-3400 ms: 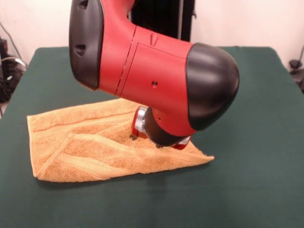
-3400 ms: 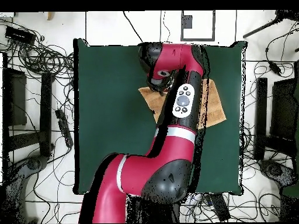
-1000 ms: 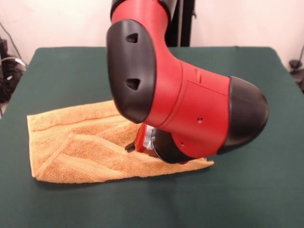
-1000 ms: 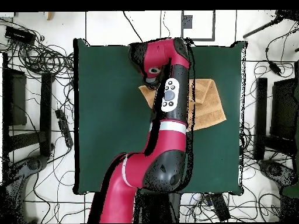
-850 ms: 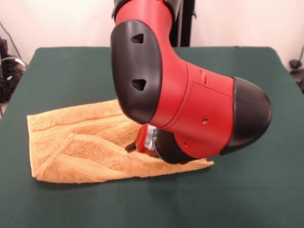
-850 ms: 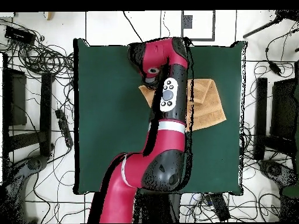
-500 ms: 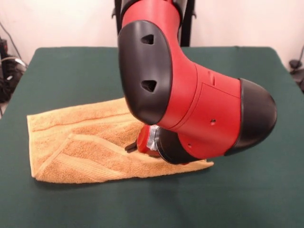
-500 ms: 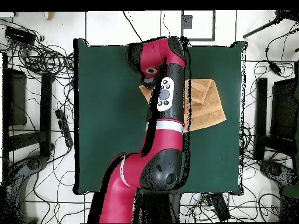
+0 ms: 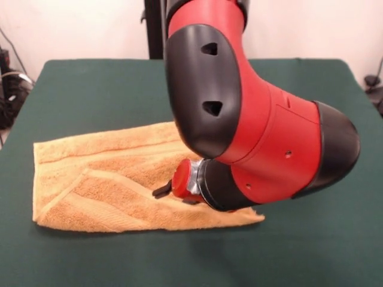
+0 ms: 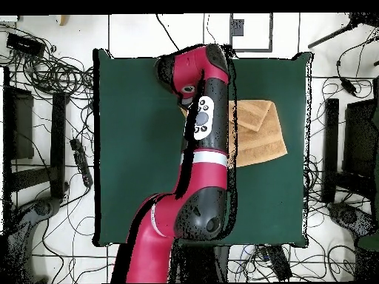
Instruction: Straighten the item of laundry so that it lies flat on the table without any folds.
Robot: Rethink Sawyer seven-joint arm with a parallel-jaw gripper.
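Observation:
The golden-orange towel (image 9: 96,179) lies on the dark green table (image 9: 72,89), left of centre in the front view. It has a flap folded over its near left part, with a diagonal crease. My gripper (image 9: 160,191) is low over the towel's middle, right at the cloth; the bulky red and black arm (image 9: 257,143) hides most of it and the towel's right part. I cannot tell how the gripper stands. In the overhead view the towel (image 10: 259,133) shows right of the arm (image 10: 201,118), which covers its left end and the gripper.
The green table (image 10: 141,148) extends well beyond the towel on all sides. Cables (image 10: 52,74) and dark equipment (image 10: 18,122) lie on the floor around the table in the overhead view.
The arm has swung to the right in the front view, left in the overhead view. The towel has shifted slightly; its near edge and right tip now lie closer to the front camera.

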